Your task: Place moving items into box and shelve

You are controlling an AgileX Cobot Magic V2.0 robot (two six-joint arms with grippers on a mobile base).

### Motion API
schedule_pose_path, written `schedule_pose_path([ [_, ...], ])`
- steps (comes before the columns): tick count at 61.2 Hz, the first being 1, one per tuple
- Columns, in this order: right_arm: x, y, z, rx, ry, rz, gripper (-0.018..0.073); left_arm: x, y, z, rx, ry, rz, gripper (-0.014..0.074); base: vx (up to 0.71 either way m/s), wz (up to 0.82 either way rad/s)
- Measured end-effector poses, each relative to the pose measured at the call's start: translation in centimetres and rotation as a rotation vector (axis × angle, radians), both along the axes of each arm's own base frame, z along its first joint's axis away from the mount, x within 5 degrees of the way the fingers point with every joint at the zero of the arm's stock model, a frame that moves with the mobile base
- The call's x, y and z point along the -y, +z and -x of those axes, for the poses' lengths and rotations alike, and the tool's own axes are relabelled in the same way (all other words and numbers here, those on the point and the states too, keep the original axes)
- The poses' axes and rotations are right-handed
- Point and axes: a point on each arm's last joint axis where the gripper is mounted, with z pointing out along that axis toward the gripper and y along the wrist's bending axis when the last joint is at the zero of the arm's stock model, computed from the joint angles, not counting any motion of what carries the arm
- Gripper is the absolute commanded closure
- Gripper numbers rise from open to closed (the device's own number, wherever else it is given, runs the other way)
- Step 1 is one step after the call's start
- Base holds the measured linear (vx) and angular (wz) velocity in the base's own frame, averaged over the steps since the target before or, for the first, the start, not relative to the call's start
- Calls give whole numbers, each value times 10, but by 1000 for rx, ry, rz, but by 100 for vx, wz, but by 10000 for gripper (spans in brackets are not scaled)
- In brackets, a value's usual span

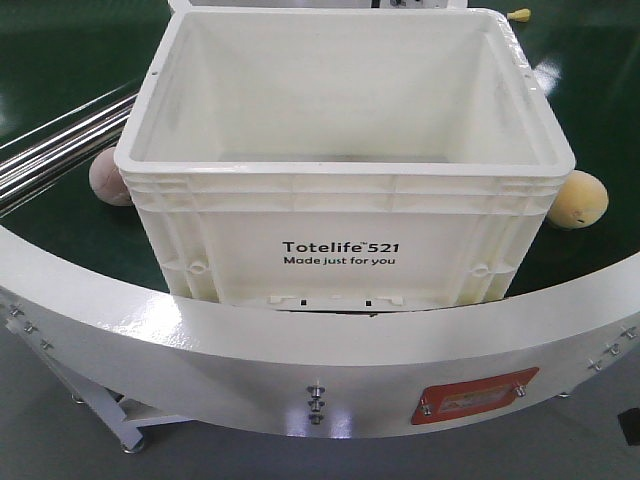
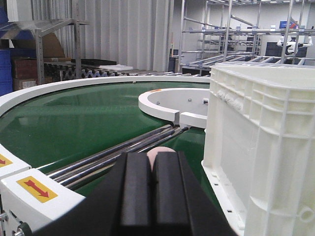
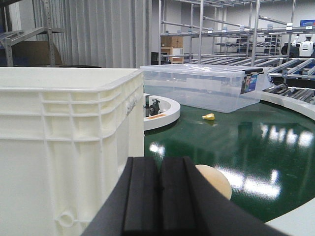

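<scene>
Front view: the white guard rail (image 1: 300, 345) is nearest, with a red plate (image 1: 478, 395) bolted to it. Behind it on the green belt (image 1: 70, 60) stands the box (image 1: 340, 250), upright and open-topped, with nothing inside. The pink ball (image 1: 107, 178) sits on the belt tucked against the box's left wall, by the steel rods (image 1: 50, 150). The yellow fruit (image 1: 577, 198) sits just beside the box's right front corner. Neither toy is boxed, so the task looks barely begun.

Left wrist view: the left jaws fill the foreground, black and pressed together, holding nothing. The pink ball (image 2: 161, 151) peeks over their tips and the box wall (image 2: 261, 147) stands close on the right. My read is that the jaws must spread wide before going in, then come down on the ball from the rod side, because the wall leaves little room on the other.

Right wrist view: the right jaws are likewise closed on nothing. The yellow fruit (image 3: 216, 179) lies just past them, with the box (image 3: 69, 137) to its left. This side has open belt, so the approach looks easier; plush will squash, so a grip across the middle seems best. Farther off is a clear lidded bin (image 3: 206, 88), which looks to hold nothing, with a small yellow object (image 3: 209, 117) in front of it.
</scene>
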Motion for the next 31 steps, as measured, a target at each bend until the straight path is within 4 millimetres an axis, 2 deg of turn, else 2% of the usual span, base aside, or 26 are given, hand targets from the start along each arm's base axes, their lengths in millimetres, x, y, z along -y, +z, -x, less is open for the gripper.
schedule_pose_path([
  [31,0,0,0,0,0,0,575,0,0,0,0,0,0,619,0,0],
])
